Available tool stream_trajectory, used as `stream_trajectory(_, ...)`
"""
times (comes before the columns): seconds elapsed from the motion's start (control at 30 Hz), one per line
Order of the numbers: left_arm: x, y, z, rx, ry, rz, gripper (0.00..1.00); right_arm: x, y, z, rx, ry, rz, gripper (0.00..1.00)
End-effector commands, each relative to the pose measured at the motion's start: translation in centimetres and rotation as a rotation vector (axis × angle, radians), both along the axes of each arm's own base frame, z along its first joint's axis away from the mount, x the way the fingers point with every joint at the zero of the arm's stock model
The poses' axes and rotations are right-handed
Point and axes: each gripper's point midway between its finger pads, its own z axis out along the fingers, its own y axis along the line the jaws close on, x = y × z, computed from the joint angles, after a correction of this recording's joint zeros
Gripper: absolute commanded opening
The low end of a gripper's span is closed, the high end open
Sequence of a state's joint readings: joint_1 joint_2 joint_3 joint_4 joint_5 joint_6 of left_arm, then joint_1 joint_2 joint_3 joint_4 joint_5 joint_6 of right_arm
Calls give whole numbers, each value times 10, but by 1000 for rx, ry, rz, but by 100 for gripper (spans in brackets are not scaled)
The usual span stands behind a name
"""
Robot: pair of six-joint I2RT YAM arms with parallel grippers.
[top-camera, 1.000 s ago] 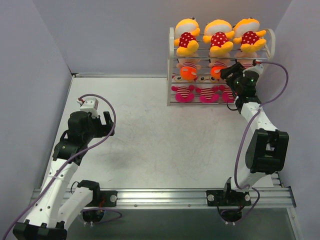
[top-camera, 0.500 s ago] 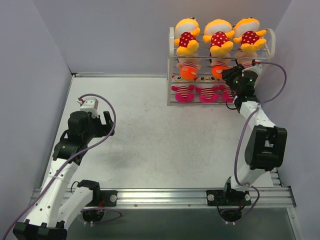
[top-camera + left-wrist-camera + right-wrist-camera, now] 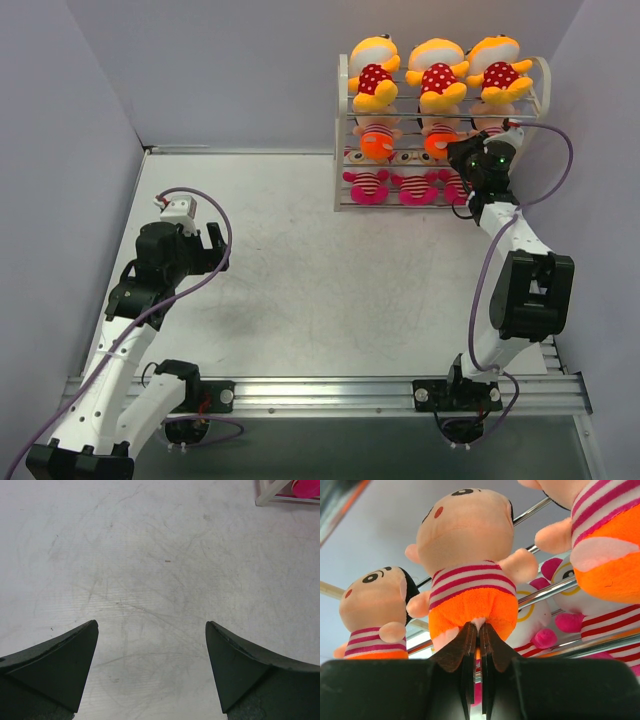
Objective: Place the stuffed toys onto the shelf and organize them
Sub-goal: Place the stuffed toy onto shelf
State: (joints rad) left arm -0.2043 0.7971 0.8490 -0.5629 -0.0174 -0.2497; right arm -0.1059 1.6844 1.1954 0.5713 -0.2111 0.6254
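The white wire shelf (image 3: 342,120) stands at the back right with stuffed toys on all three tiers. Three yellow toys (image 3: 374,75) with red dotted bodies sit on top, and pink-striped ones (image 3: 368,185) at the bottom. On the middle tier are peach-faced toys with orange bottoms. My right gripper (image 3: 480,625) reaches up under the middle peach-faced toy (image 3: 465,545) and is shut, with a bit of its peach foot pinched between the tips. From above, the right gripper (image 3: 462,150) sits at the shelf's right half. My left gripper (image 3: 152,630) hangs open over bare table.
Grey walls close in the table on the left, back and right. A shelf rod (image 3: 545,592) runs just behind the held toy, with a white-faced toy (image 3: 530,612) below it. The shelf's foot (image 3: 270,492) shows at the top right of the left wrist view.
My right gripper has shut from wide open onto the toy's foot and has otherwise stayed almost in place. The left arm has not moved.
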Motion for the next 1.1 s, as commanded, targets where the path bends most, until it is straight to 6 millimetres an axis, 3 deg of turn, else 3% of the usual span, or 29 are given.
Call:
stream_trajectory(0.0, 3, -1, 5, 8, -27, -12, 97, 0, 0, 45, -32, -99, 21, 0)
stream_trajectory(0.7, 4, -2, 6, 7, -28, -15, 97, -16, 8, 52, -14, -110, 49, 0)
stream_trajectory(1.07, 3, -2, 7, 6, -33, -15, 97, -20, 16, 36, 3, -90, 70, 0)
